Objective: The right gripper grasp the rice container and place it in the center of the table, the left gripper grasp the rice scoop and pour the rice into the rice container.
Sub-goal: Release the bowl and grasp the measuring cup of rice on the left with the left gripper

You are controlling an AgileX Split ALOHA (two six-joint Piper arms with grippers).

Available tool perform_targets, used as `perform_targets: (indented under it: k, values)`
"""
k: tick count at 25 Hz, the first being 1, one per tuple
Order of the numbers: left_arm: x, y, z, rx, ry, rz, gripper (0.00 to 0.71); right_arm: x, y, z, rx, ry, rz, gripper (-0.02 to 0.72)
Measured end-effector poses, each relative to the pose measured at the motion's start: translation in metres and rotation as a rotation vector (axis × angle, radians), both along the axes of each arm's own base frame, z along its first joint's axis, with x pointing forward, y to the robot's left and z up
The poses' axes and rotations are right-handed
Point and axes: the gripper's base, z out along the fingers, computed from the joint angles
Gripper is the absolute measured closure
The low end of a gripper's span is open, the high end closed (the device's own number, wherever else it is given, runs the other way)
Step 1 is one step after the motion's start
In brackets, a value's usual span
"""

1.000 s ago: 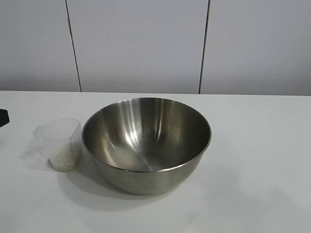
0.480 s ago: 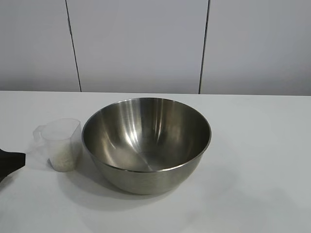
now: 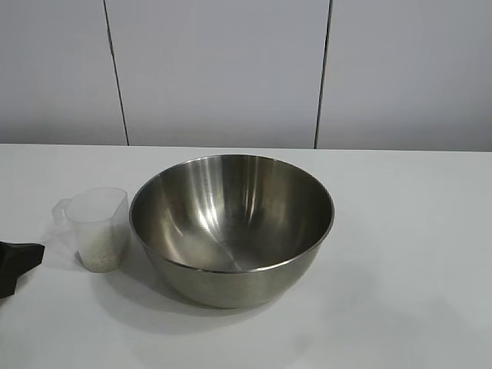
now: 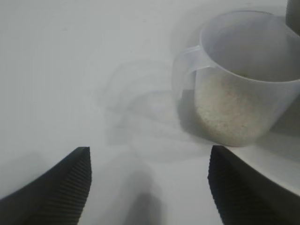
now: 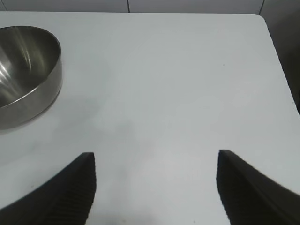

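Note:
The steel rice container (image 3: 232,227) stands mid-table, empty; its side shows in the right wrist view as the rice container (image 5: 26,75). Just left of it sits the clear rice scoop (image 3: 96,227) with rice (image 4: 229,110) in its lower part, handle (image 4: 185,65) turned away from the bowl. My left gripper (image 4: 149,161) is open and empty, low over the table (image 3: 415,254) a short way left of the scoop; only one black fingertip (image 3: 17,261) shows at the exterior view's left edge. My right gripper (image 5: 156,161) is open and empty over bare table, right of the bowl.
The table's right edge and rounded far corner (image 5: 262,21) show in the right wrist view. A grey panelled wall (image 3: 223,69) runs behind the table. Bare tabletop lies to the right of the bowl and in front of it.
The left gripper's fingertip has come down and in from the left edge toward the scoop. Bowl and scoop have not moved.

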Motion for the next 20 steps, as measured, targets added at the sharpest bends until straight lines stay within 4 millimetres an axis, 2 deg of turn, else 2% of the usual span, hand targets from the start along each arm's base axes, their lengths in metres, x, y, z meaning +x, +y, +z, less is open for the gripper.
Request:
perform_targets:
  k: [6, 12, 20]
  values:
    - [0.012, 0.0, 0.003, -0.021, -0.031, 0.008, 0.2, 0.0, 0.0, 0.0, 0.0, 0.001, 0.0, 0.208]
    - [0.014, -0.002, -0.012, -0.023, 0.011, -0.016, 0.2, 0.0, 0.0, 0.0, 0.0, 0.0, 0.0, 0.208]
    - [0.031, -0.003, -0.007, -0.051, -0.034, -0.008, 0.202, 0.0, 0.0, 0.0, 0.0, 0.0, 0.0, 0.208]
